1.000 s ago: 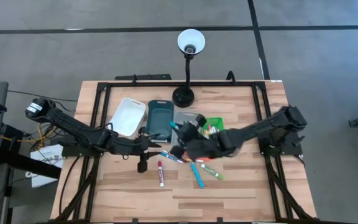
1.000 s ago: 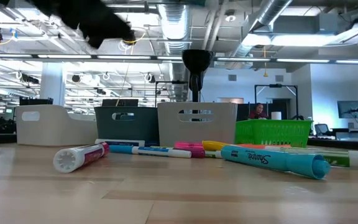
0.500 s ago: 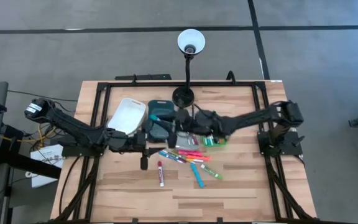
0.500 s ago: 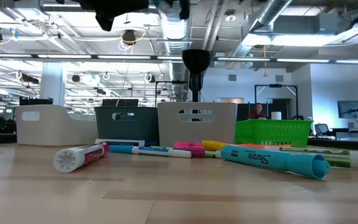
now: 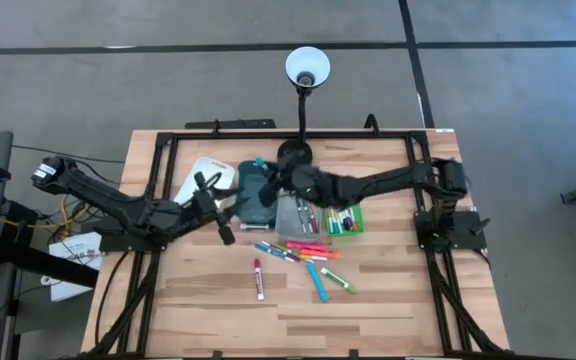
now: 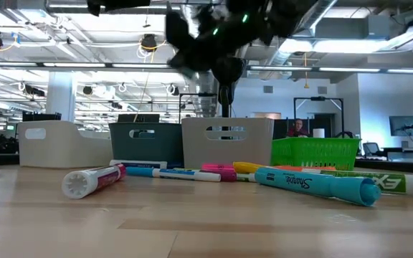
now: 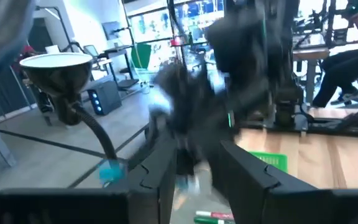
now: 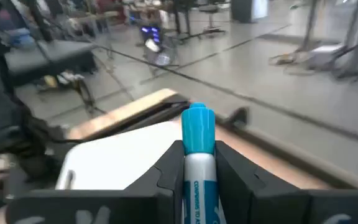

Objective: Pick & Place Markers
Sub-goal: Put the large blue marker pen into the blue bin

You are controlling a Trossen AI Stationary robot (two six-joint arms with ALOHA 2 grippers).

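My right gripper (image 5: pixel 268 178) hangs over the dark teal tray (image 5: pixel 256 195) and is shut on a marker with a blue cap (image 8: pixel 197 127). In its wrist view the white tray (image 8: pixel 123 162) lies just ahead. More markers (image 5: pixel 303 262) lie loose on the wood in front of the trays, among them a red-capped one (image 6: pixel 92 180) and a blue one (image 6: pixel 314 185). My left gripper (image 5: pixel 223 222) hovers beside the white tray (image 5: pixel 203 182). Its fingers (image 7: pixel 166 171) stand apart, and I can make out nothing between them. My right gripper pinches the marker's white barrel (image 8: pixel 197 177) between its two fingers. The marker lies along the fingers, and its blue cap end sticks out past the tips. The fingers come about level from the table's right. The marker is lifted clear above the trays.
A grey tray (image 5: pixel 296 212) with markers and a green basket (image 5: pixel 345 218) stand to the right of the teal tray. A desk lamp (image 5: pixel 306 68) has its base (image 5: pixel 293 155) right behind the trays. The nearest strip of the table is bare wood.
My right gripper has carried the blue-capped marker from above the loose markers toward the table's far edge and left, sinking over the trays. My left gripper has risen higher above the table and tipped from slanting down to about level.
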